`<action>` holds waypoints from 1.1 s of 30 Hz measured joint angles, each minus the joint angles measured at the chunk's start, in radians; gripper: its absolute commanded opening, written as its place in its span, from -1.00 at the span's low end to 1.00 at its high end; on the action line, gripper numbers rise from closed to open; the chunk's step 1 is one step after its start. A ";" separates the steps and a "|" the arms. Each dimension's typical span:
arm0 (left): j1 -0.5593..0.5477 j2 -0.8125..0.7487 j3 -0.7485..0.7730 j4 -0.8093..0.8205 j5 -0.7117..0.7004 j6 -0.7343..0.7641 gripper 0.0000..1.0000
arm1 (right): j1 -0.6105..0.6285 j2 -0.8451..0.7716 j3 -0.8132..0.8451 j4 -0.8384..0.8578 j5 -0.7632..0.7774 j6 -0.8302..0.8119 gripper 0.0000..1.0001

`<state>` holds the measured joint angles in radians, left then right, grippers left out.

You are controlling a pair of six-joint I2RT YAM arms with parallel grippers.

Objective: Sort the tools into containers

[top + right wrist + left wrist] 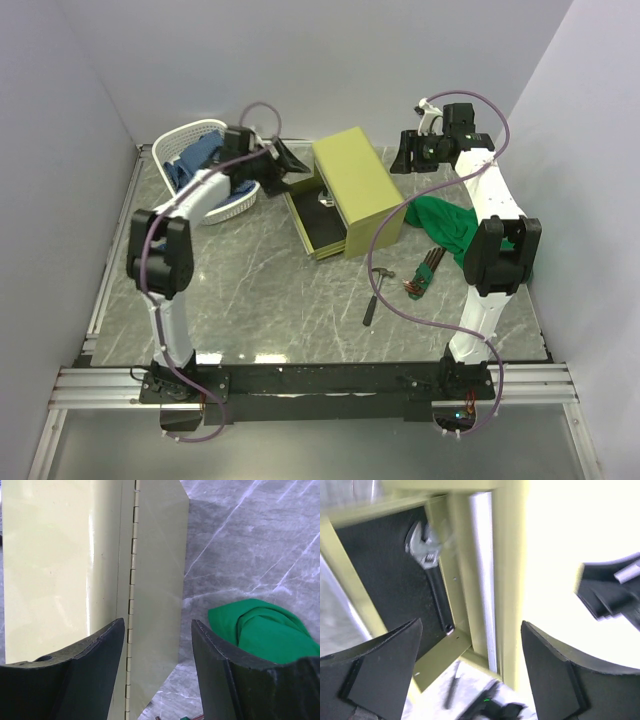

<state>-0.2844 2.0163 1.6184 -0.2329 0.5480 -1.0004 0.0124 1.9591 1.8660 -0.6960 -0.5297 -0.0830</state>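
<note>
The olive-green chest stands mid-table with a drawer pulled out. The black adjustable wrench lies in that black-lined drawer. My left gripper hovers open and empty over the drawer's far end. My right gripper is open and empty above the chest's back right; the chest's hinged top shows between its fingers. The hammer and hex key set lie on the table right of the drawer. The white basket stands at the back left.
A green cloth lies right of the chest, also in the right wrist view. A blue cloth fills the basket. White walls enclose the table on three sides.
</note>
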 measured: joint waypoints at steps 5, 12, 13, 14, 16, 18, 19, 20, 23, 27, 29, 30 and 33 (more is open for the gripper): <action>0.139 -0.101 0.108 -0.133 0.117 0.329 0.57 | 0.000 0.000 0.000 0.000 -0.017 0.005 0.27; 0.413 -0.160 0.309 -0.723 0.084 1.419 0.59 | 0.000 0.000 0.026 0.000 -0.040 0.014 0.27; 0.439 -0.185 0.256 -0.766 0.059 1.531 0.59 | 0.000 0.000 0.032 0.000 -0.041 0.016 0.27; 0.467 -0.213 0.178 -0.832 0.028 1.662 0.58 | 0.000 0.000 0.038 0.002 -0.043 0.020 0.27; 0.512 -0.249 0.036 -0.916 -0.024 1.867 0.58 | 0.000 0.000 0.047 0.003 -0.050 0.027 0.27; 0.553 -0.259 -0.088 -0.967 -0.087 2.042 0.56 | 0.000 0.000 0.048 0.007 -0.059 0.033 0.27; 0.569 -0.259 -0.127 -0.973 -0.113 2.105 0.56 | 0.000 0.000 0.048 0.007 -0.062 0.034 0.27; 0.584 -0.255 -0.152 -0.974 -0.132 2.152 0.54 | 0.000 0.000 0.048 0.007 -0.063 0.036 0.27; 0.628 -0.230 -0.168 -0.955 -0.176 2.272 0.52 | 0.000 0.000 0.048 0.007 -0.064 0.038 0.27; 0.666 -0.174 -0.154 -0.885 -0.216 2.357 0.50 | 0.000 0.000 0.047 0.007 -0.065 0.038 0.27; 0.674 -0.139 -0.155 -0.842 -0.245 2.394 0.49 | 0.000 0.000 0.047 0.007 -0.065 0.038 0.27; 0.675 -0.124 -0.160 -0.815 -0.260 2.407 0.48 | 0.000 0.000 0.047 0.007 -0.065 0.038 0.27; 0.675 -0.092 -0.181 -0.744 -0.286 2.439 0.48 | 0.000 0.000 0.047 0.007 -0.061 0.037 0.28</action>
<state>0.3904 1.9247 1.4372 -0.9768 0.2623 1.4387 0.0124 1.9591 1.9129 -0.6888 -0.5911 -0.0456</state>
